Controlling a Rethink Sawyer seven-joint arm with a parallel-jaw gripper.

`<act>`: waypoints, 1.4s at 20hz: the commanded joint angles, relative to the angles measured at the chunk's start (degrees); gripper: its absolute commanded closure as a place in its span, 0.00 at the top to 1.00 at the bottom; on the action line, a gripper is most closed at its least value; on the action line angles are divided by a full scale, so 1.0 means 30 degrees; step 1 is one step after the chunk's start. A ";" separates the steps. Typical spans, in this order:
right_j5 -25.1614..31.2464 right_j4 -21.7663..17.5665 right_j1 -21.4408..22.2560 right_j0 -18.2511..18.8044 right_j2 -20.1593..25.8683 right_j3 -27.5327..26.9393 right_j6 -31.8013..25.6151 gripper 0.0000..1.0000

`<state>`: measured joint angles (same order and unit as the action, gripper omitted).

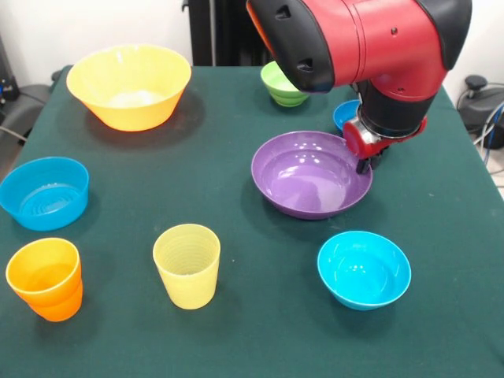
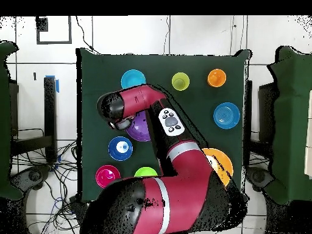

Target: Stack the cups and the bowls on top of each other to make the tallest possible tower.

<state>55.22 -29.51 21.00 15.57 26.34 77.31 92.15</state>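
Bowls and cups sit scattered singly across the green cloth, nothing visibly stacked on this side. The gripper (image 1: 368,161) hangs at the purple bowl's (image 1: 307,177) three-o'clock rim, by that thin glossy wall; I cannot tell whether its fingers are apart or together. The ribbed pale yellow cup (image 1: 187,264) stands at the bowl's seven o'clock, the cyan bowl (image 1: 364,269) at five. Overhead, a red bowl (image 2: 107,176) near the base stands empty.
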 commanded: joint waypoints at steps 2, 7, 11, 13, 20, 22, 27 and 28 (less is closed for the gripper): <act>-0.0913 -0.1312 -0.0220 -0.0438 0.0416 -0.0559 -0.2110 0.00; -0.0209 -0.1245 -0.0014 -0.0632 0.0475 -0.0727 -0.2390 0.00; 0.0767 -0.0344 0.0451 -0.0624 0.0788 -0.0519 -0.2133 0.00; 0.1384 0.0109 0.0635 -0.0655 0.0876 -0.0441 -0.1959 0.00; 0.1726 0.1181 0.1481 -0.0492 0.1007 0.0811 -0.1323 0.00; 0.1834 0.1351 0.1729 -0.0495 0.1000 0.1049 -0.1283 0.00; 0.2804 0.1945 0.2177 -0.0840 0.0883 0.1203 -0.1089 0.00; 0.3074 0.2078 0.2247 -0.0952 0.0846 0.1191 -0.0990 0.00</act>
<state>57.46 -25.19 26.37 14.81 26.40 78.50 92.15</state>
